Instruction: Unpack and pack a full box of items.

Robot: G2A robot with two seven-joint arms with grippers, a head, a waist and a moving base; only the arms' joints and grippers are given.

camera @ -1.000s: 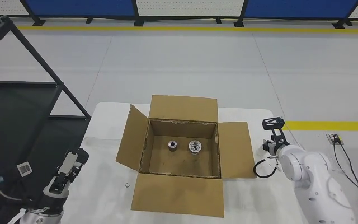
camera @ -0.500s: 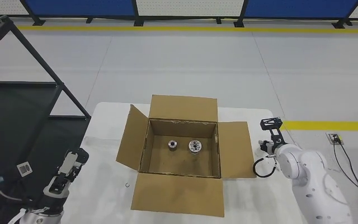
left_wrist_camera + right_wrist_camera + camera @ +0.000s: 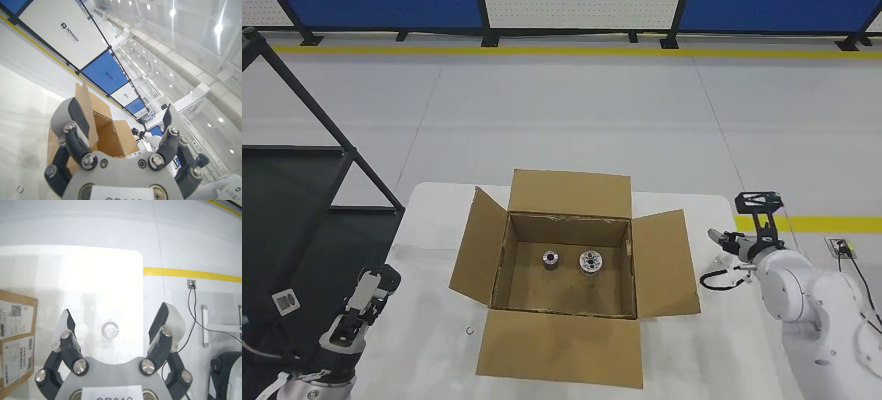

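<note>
Right claw (image 3: 115,308) backed from box (image 3: 562,345) toward table (image 3: 94,266) edge, released; left claw (image 3: 122,104) still open.

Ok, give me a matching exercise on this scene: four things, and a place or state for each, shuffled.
Things: 1 box; 2 two metal parts; 3 clear round piece; 4 left gripper.
States: A open, holding nothing; B on the table by the right gripper; C flaps spread open; D on the box floor.
Pairs: 1-C; 2-D; 3-B; 4-A.
</note>
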